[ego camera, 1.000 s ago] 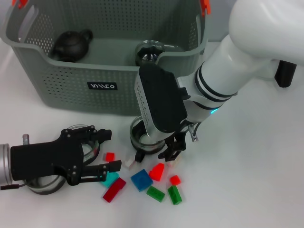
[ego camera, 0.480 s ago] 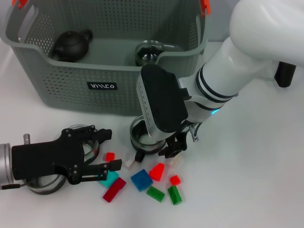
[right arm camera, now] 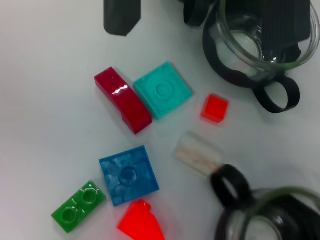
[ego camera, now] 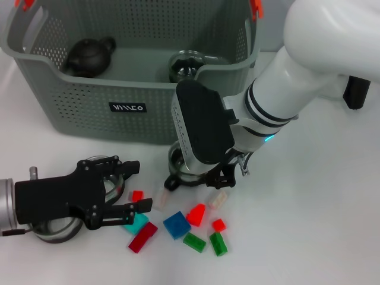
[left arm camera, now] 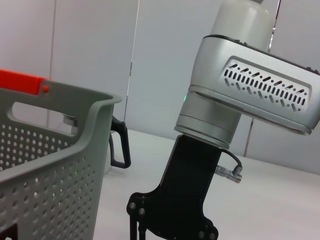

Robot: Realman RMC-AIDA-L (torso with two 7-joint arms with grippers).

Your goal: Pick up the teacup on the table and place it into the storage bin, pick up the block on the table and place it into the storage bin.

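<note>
1. Since a second ago my right gripper [ego camera: 199,178] has closed partway, and the glass teacup [ego camera: 181,166] has shifted a little; its dark loop handle [ego camera: 171,181] now sits at the cup's left side. The clear block [ego camera: 217,198] that sat under my fingers now lies bare on the table [ego camera: 309,225].
2. My right fingers are closing around the teacup's rim, just in front of the storage bin [ego camera: 136,107].
3. The bin holds a dark teapot [ego camera: 89,55] and another glass piece [ego camera: 185,64].
4. My left gripper [ego camera: 132,189] hovers above the table at the left, fingers spread wide and holding nothing, over a second glass cup [ego camera: 110,178].
5. The blocks lie scattered between the two grippers: a small red one [ego camera: 137,195], a teal one [ego camera: 138,224], a dark red one [ego camera: 143,237], a blue one [ego camera: 177,224], a red wedge [ego camera: 196,214], two green ones [ego camera: 194,242] and another small red one [ego camera: 219,224].
6. My right wrist view shows the blue block [right arm camera: 129,174] beside the clear block [right arm camera: 197,152].
</note>
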